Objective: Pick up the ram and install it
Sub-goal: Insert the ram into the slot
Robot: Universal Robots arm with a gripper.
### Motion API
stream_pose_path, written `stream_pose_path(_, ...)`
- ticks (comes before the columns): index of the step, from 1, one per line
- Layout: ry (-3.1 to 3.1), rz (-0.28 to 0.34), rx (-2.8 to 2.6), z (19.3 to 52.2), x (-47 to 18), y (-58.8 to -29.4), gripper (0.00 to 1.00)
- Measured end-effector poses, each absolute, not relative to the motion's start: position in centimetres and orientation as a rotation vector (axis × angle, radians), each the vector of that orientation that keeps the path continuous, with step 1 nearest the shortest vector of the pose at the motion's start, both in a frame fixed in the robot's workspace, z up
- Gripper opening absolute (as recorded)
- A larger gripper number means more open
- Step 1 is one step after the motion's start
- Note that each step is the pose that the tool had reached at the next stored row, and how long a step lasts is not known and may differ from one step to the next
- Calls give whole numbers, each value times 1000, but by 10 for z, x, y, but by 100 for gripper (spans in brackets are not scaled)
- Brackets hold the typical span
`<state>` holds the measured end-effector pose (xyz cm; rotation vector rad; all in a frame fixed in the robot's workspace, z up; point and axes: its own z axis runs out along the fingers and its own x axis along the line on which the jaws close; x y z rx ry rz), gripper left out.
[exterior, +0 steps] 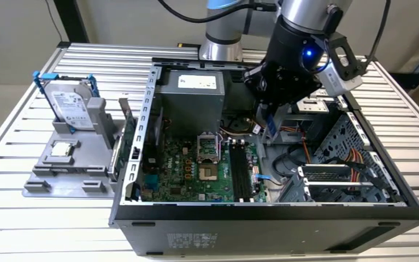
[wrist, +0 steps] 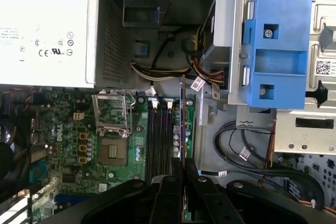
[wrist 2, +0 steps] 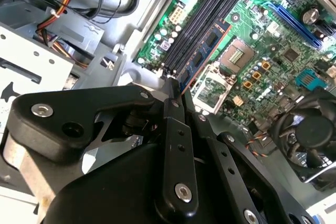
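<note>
My gripper (exterior: pixel 270 113) hangs inside the open computer case (exterior: pixel 151 98), shut on the ram (exterior: pixel 271 124). The ram is a slim blue-green stick that points down toward the motherboard. In the second wrist view the ram (wrist 2: pixel 206 48) sticks out from between the black fingers (wrist 2: pixel 173 108) and lies along the black memory slots (wrist 2: pixel 202 17), above them. In the first wrist view the ram (wrist: pixel 182 124) shows edge-on, over the slots' side nearer the drive cage, with my gripper (wrist: pixel 182 169) clamped on its middle. The memory slots (exterior: pixel 240 169) sit on the green board below.
A grey holder (exterior: pixel 67 169) on the exterior view's left carries a silver hard drive in a blue frame (exterior: pixel 71 106) and a small square chip (exterior: pixel 63 148). Inside the case are the power supply (exterior: pixel 191 93), an open processor socket (wrist: pixel 113 129), loose cables (wrist: pixel 247 145) and a blue drive caddy (wrist: pixel 278 51).
</note>
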<state>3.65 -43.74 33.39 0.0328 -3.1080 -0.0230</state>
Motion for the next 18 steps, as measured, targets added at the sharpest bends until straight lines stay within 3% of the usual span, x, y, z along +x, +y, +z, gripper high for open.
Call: stream_pose_path(18,-3108,-23,31,318,36,-439,0)
